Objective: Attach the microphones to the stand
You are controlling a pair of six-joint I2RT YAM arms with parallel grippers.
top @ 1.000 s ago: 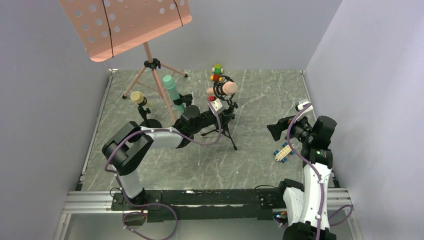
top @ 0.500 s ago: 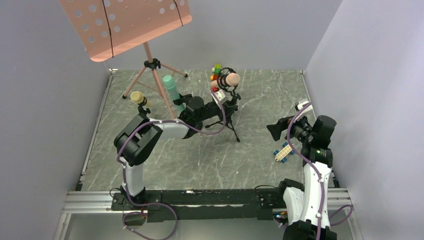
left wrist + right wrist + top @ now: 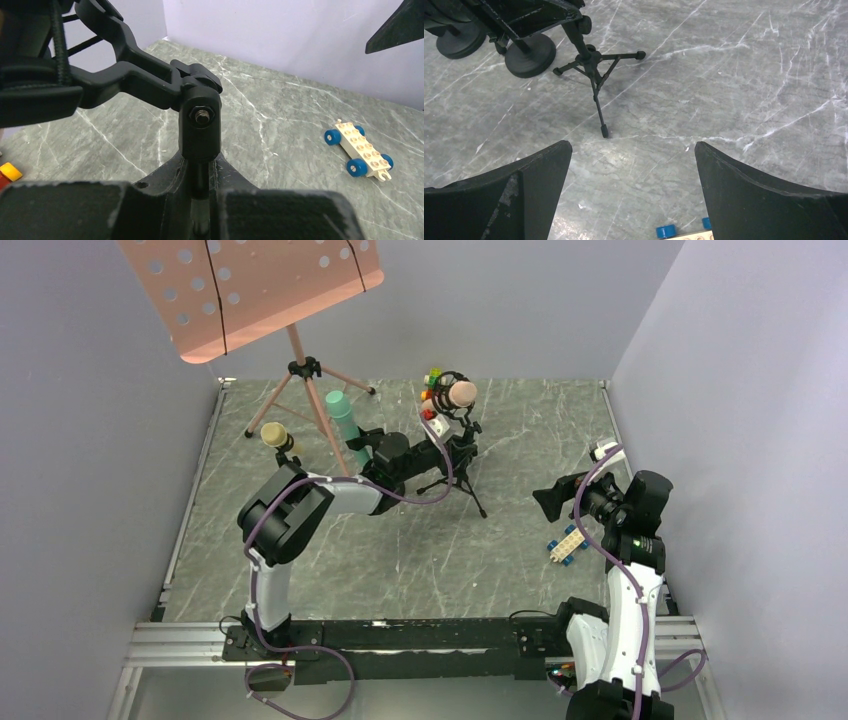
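Observation:
The salmon pink microphone point(image 3: 462, 393) sits in the black shock mount on top of the small tripod stand point(image 3: 462, 472). My left gripper point(image 3: 448, 453) is shut on the stand's thin black post point(image 3: 200, 175), just under the swivel joint point(image 3: 200, 122). The teal-green microphone point(image 3: 343, 420) and the pale yellow microphone point(image 3: 275, 435) each stand upright on their own black stands at the left. My right gripper point(image 3: 548, 502) is open and empty at the right, above the table; its view shows the tripod's legs point(image 3: 593, 67).
A pink music stand point(image 3: 250, 290) on a tripod rises at the back left. A beige toy car with blue wheels point(image 3: 566, 544) lies by my right gripper. Coloured toy bricks point(image 3: 433, 383) sit behind the pink microphone. Two round stand bases point(image 3: 530, 55) sit left of the tripod.
My left arm has reached farther back, carrying the tripod stand and pink microphone away from me and slightly right. The right arm has not moved.

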